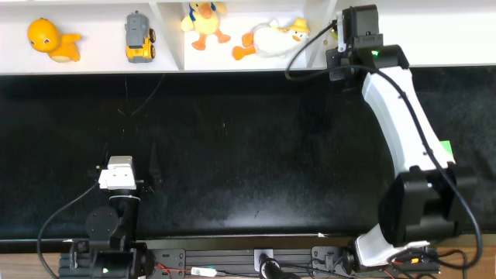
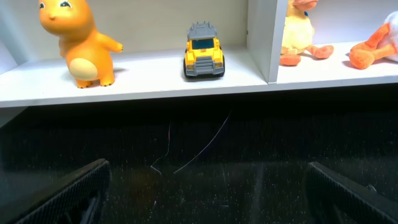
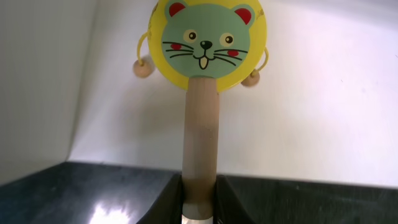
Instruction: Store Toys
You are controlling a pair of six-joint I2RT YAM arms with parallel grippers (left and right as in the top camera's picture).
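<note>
Left gripper [image 2: 206, 168] is hanging released, its two fingers spread wide apart, over the black table [image 1: 256, 155] near its own base. I am watching it face the white shelf [image 1: 93, 66] that is running along the table's far edge. In the leftmost compartment I am seeing, an orange figure [image 1: 53, 39] is standing upright. A yellow truck [image 1: 139, 39] is sitting well apart from it, close to the divider [image 1: 172, 35], with its nose pointing toward the table. Past the divider, a plush duck [image 1: 205, 22] is sitting upright, and a second plush duck [image 1: 271, 39] is lying on its side just beside it. Farther right, the right arm is reaching up to the shelf, and the right gripper [image 3: 200, 196] is clenching the wooden handle of the rattle drum [image 3: 205, 37]. I am seeing the drum held upright, its cat-faced head and two side beads showing against the white walls of the next compartment. Whether it is touching anything there, I cannot tell.
</note>
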